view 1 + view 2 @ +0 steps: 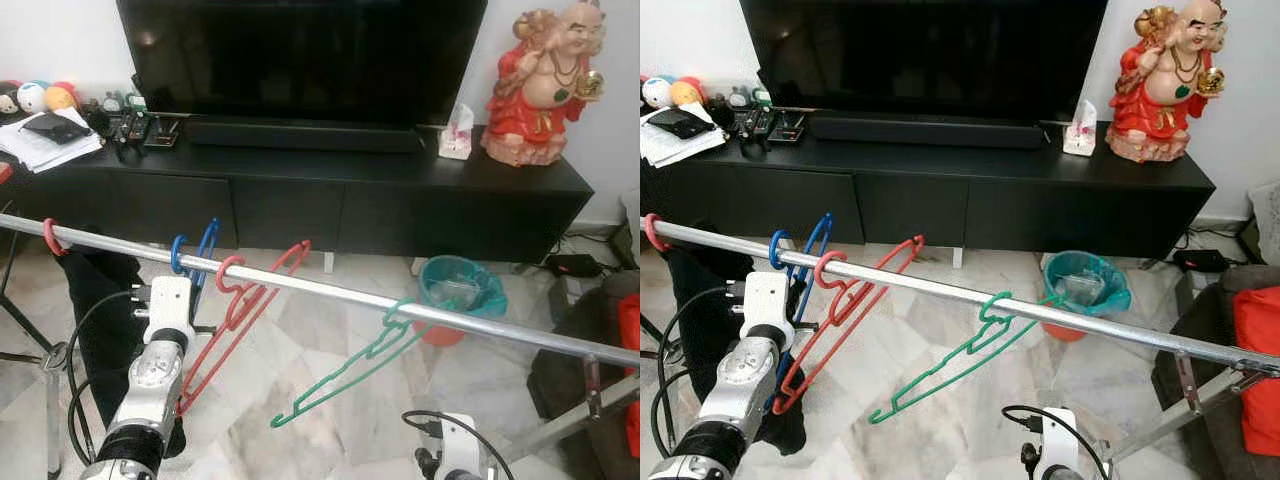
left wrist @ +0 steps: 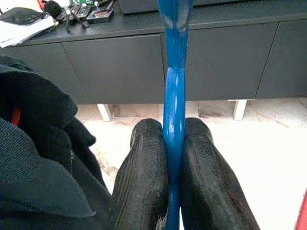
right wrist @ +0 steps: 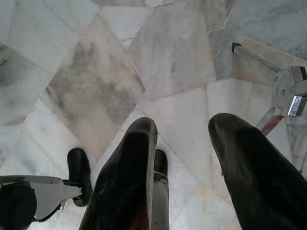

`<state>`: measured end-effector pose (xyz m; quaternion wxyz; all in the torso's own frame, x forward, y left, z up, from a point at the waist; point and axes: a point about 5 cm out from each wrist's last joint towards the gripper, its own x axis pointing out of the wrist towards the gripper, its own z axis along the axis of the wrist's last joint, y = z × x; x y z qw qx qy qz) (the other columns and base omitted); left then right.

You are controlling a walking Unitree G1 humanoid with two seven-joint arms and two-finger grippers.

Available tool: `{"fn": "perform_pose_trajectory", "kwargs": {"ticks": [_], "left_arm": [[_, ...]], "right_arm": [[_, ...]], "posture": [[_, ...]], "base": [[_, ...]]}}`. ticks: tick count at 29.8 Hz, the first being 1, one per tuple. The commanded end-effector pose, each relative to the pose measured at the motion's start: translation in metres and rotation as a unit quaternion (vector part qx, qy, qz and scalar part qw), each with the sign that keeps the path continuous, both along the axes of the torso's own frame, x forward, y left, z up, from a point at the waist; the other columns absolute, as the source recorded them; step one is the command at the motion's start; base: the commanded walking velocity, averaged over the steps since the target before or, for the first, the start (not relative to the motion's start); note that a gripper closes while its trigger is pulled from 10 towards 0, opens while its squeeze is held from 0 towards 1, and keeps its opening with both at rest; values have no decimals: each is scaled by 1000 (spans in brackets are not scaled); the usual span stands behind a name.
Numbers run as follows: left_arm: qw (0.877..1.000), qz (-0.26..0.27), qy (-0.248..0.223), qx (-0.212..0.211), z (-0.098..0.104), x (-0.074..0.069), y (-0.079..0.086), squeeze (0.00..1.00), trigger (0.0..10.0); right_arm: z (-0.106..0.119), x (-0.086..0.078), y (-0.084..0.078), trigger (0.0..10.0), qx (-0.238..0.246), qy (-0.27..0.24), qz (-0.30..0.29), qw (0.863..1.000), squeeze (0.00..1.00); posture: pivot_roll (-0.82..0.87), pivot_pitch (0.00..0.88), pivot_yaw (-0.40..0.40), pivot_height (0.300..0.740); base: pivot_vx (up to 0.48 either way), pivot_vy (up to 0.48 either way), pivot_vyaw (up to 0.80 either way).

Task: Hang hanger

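Observation:
A silver rail slopes across the scene from upper left to lower right. The blue hanger has its hook over the rail near the left. My left gripper is shut on the blue hanger's bar just below the rail; its silver arm reaches up from below. A red hanger hangs right beside the blue one, and a green hanger hangs further right. A small red hook sits at the rail's far left. My right gripper is open and low, pointing at the marble floor.
A black TV console with a TV stands behind the rail. A red statue is on its right end. A teal bin sits on the floor. Black clothing hangs at left. The rack's leg is near my right gripper.

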<state>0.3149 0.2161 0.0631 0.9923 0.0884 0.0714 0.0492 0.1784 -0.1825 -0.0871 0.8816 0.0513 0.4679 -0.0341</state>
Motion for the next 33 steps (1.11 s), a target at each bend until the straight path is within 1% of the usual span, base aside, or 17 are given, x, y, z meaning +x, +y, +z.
{"fn": "perform_pose_trajectory", "kwargs": {"ticks": [1,6,7,12,15,23,27,28,29,33], "left_arm": [[1000,-12,14,19,-2,3,-3,0,10000],[1000,-11,13,16,-7,-3,-2,8,10000],[1000,-11,10,16,-7,-5,-2,1000,10000],[1000,-10,-2,16,-6,-8,-1,1000,10000],[999,-14,-24,19,0,-10,-1,1000,10000],[998,-17,-49,22,6,-15,-2,1000,10000],[998,-16,-65,17,11,-25,-1,1000,10000],[997,-20,-71,17,13,-30,0,1000,10000],[997,-20,-71,17,13,-30,0,1000,10000],[996,-23,-81,19,18,-41,3,1000,10000]], "right_arm": [[0,0,-2,10000,-1,1,-7,1000,0],[0,0,-1,10000,0,1,-7,1000,0],[0,0,-1,10000,0,1,-7,1000,0],[0,0,-1,10000,0,1,-6,1000,0],[0,0,-1,10000,0,0,-6,1000,0],[0,0,-1,10000,0,0,-5,1000,0],[0,0,-1,10000,1,0,-6,1000,0],[0,0,-1,10000,1,0,-6,1000,0],[0,0,-1,10000,1,0,-6,1000,0],[0,0,-1,10000,1,0,-5,1000,0]], "posture": [[22,0,-48,740],[26,0,-48,740],[32,0,-51,740],[32,0,-51,740],[32,0,-51,740],[35,0,-51,740],[38,0,-49,740],[38,0,-49,740],[38,0,-49,740],[39,0,-47,740]], "base": [[0,0,0],[0,0,0],[0,0,0],[0,0,0],[0,0,0],[0,0,0],[0,0,0],[0,0,0],[0,0,0],[0,0,0]]}}
